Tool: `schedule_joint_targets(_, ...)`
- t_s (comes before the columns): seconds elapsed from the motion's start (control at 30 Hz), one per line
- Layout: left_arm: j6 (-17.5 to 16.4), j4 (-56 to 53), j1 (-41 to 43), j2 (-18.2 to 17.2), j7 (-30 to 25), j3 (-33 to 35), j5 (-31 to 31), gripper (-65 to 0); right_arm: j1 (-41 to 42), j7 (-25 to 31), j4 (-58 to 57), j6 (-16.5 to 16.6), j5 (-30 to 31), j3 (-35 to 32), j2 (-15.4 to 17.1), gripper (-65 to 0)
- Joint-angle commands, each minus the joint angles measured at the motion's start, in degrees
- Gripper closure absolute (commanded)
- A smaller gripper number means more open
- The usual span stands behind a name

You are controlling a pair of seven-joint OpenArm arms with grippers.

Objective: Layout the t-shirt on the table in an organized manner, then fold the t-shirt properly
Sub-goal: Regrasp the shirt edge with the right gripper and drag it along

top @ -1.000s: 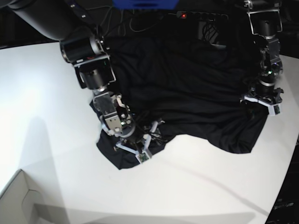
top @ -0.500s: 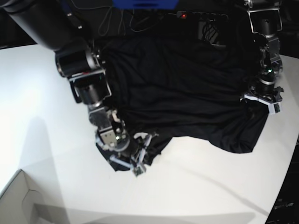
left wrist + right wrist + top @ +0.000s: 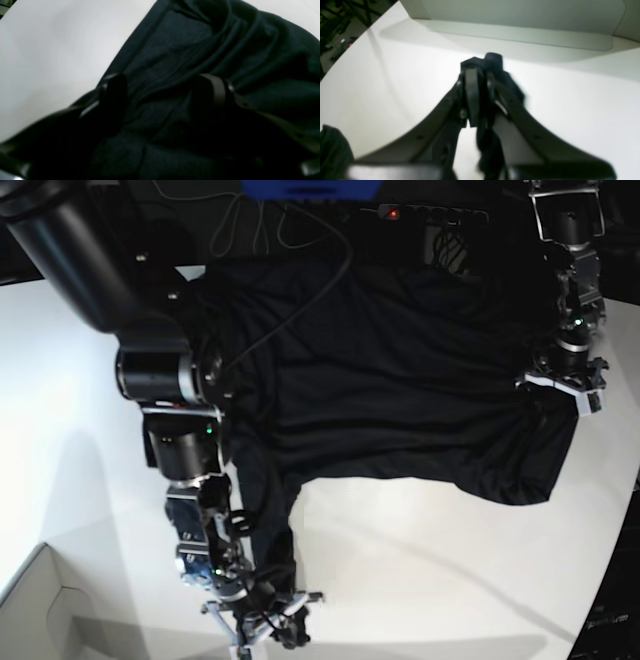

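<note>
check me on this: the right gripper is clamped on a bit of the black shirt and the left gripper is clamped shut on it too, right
Not quite. The right gripper is shut on the t-shirt, but the left gripper is open: the left wrist view shows its fingers spread apart over the fabric.

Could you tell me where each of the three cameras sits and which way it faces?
Base: overhead, looking down on the table, both arms and the t-shirt.
Left wrist: behind the left claw, facing wrinkled shirt fabric beside bare table.
Right wrist: behind the right claw, shut on a strip of shirt, facing a white box.
All three share shirt and table.
</note>
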Motion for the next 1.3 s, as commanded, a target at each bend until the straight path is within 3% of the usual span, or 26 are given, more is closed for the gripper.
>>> schedule_joint_targets(0.0, 0.6, -1.1, 1.6, 0.0, 8.7, 0.2, 0.7, -41.9, 2.1, 1.4, 0.9, 0.2, 0.4, -0.2, -0.9, -1.0)
schedule_joint_targets(0.07, 0.6, -1.1, 1.6, 0.0, 8.7, 0.2, 0.7, -41.9, 1.3, 1.4, 0.7, 0.5, 0.4, -0.5, -1.0, -8.1)
schedule_joint_targets(0.23, 0.6, -1.1, 1.2, 0.0, 8.7, 0.4, 0.7, -41.9, -3.4, 1.3, 0.9, 0.5, 0.4, -7.7, -1.4, -34.8)
schedule_joint_targets(0.37, 0.6, -1.1, 1.1, 0.0, 8.7, 0.4, 0.7, -41.9, -7.7, -3.7, 7.2, 0.5, 0.7, -8.5, -1.0, -45.1)
schedule_joint_targets(0.5, 0.6, -1.1, 0.9, 0.1, 8.7, 0.4, 0.7, -41.9, -18.5, -14.1, 29.1, 0.7, 0.7, -7.9, 0.2, -45.1)
schedule_joint_targets(0.6, 0.6, -1.4, -0.3, 0.3, 8.7, 0.4, 0.7, -41.9, -25.2, -21.0, 42.8, 2.7, 0.4, -7.9, -0.2, -45.0)
schedule_joint_targets(0.7, 0.6, -1.7, -0.5, 0.1, 8.7, 0.4, 0.7, -41.9, -31.4, -24.8, 49.2, 3.2, 0.3, -7.7, 0.4, -45.0)
schedule_joint_targets(0.9, 0.6, -1.7, -3.0, 0.0, 8.7, 0.4, 0.7, -41.9, -40.0, -24.7, 49.6, 3.1, 0.3, -7.6, 5.5, -45.0)
schedule_joint_targets(1.1, 0.6, -1.9, -5.8, 0.0, 8.7, 0.4, 0.7, -41.9, -42.3, -24.7, 47.9, 3.1, 0.3, -7.6, 9.8, -44.8)
schedule_joint_targets(1.17, 0.6, -1.9, -6.3, 0.0, 8.7, 0.4, 0.7, -41.9, -41.8, -24.5, 44.7, 3.1, 0.5, -7.6, 11.1, -41.6)
schedule_joint_targets(1.27, 0.6, -3.8, -8.1, 0.2, 8.7, 0.4, 0.7, -41.9, -38.2, -20.0, 37.3, 3.3, 0.6, -7.6, 12.4, -28.2)
